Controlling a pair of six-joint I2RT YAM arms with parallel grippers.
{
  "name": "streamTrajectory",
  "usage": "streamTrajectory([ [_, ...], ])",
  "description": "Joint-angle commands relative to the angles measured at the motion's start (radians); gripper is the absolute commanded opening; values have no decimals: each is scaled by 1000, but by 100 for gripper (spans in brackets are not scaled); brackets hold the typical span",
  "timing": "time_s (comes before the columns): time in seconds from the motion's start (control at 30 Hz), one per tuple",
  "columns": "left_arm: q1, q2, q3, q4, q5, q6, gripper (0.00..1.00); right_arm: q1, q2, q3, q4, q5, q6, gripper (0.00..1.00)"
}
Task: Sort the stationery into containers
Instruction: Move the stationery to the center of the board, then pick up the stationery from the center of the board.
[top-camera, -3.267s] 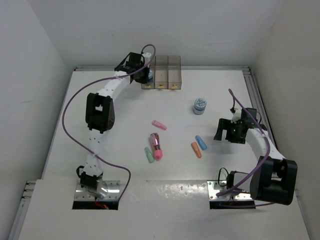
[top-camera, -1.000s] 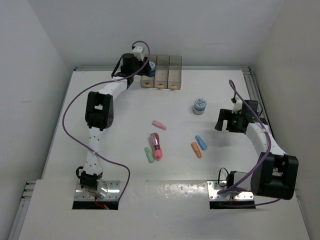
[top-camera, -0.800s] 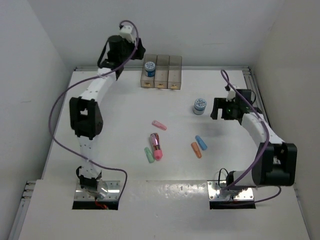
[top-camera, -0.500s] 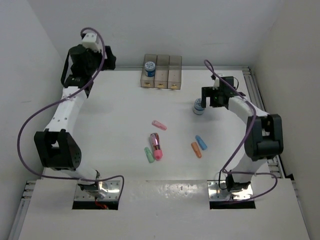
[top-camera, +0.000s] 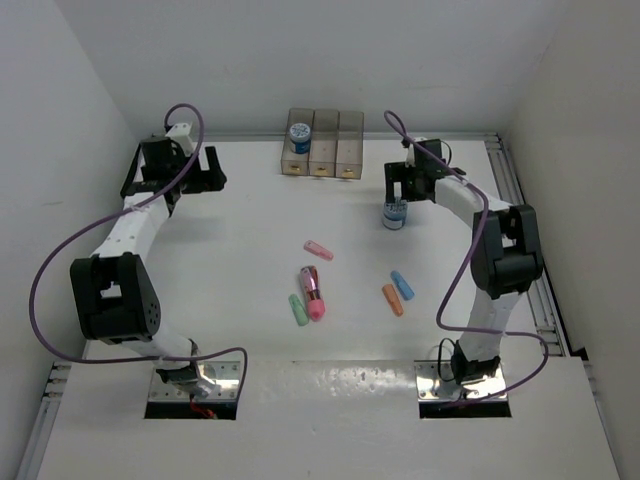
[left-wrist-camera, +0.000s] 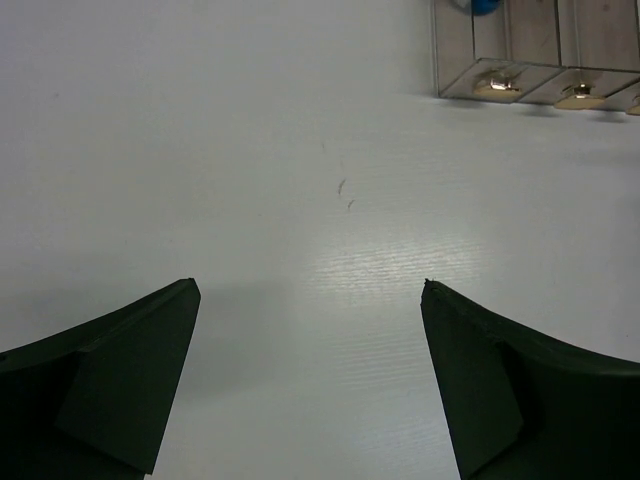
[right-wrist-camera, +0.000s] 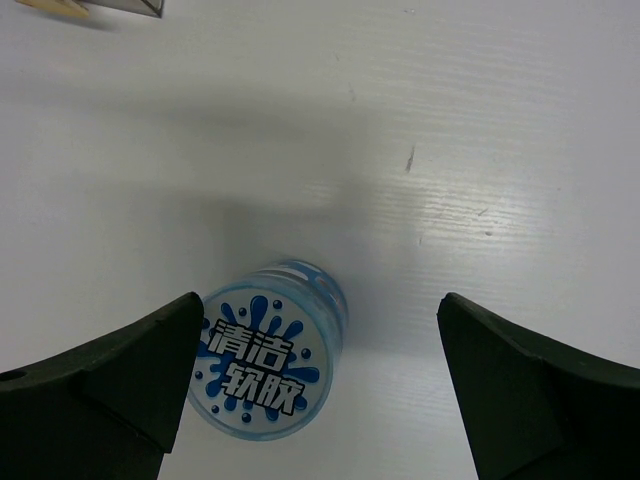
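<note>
The right pincer (right-wrist-camera: 320, 300) is standing spread wide and gripping nothing. It is hanging right over a blue-and-white cylinder (right-wrist-camera: 262, 372) that is standing upright on the white tabletop (top-camera: 240, 230). In the right wrist view the cylinder is sitting off-centre in the gap, close against the finger on the left of the view; whether they are touching I cannot tell. The other finger is standing well apart from it.

The left pincer (left-wrist-camera: 310, 290) is likewise gaping wide and holding nothing, hovering over bare tabletop near the far left corner.

The three joined bins (top-camera: 322, 155) are sitting at the far edge, between the two pincers. A second patterned cylinder (top-camera: 298, 133) is resting in the leftmost bin.

Nearer the arm bases, well apart from both pincers, the capsules are lying loose: a pink one (top-camera: 318, 250), a magenta one (top-camera: 313, 292) just beside a green one (top-camera: 298, 310), and an orange one (top-camera: 392, 299) beside a blue one (top-camera: 402, 285).
</note>
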Motion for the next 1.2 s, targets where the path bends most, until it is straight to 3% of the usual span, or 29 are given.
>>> streamTrajectory([
  [0.0, 20, -20, 7, 52, 40, -19, 100, 12, 1, 1, -33, 42, -11, 99],
  [0.3, 20, -5, -13, 85, 62, -39, 100, 17, -73, -111, 1, -7, 6, 99],
  [0.5, 23, -23, -36, 113, 68, -42, 100, -12, -180, -295, 219, -136, -26, 99],
  [0.67, 32, -28, -38, 134, 95, -59, 100, -81, -177, -344, 289, -203, -68, 99],
  [0.9, 32, -37, -62, 141, 100, -76, 100, -78, -199, -329, 326, -329, -60, 99],
  [1.17, 36, -54, -76, 128, 91, -47, 100, -17, -217, -262, 290, -346, -33, 99],
])
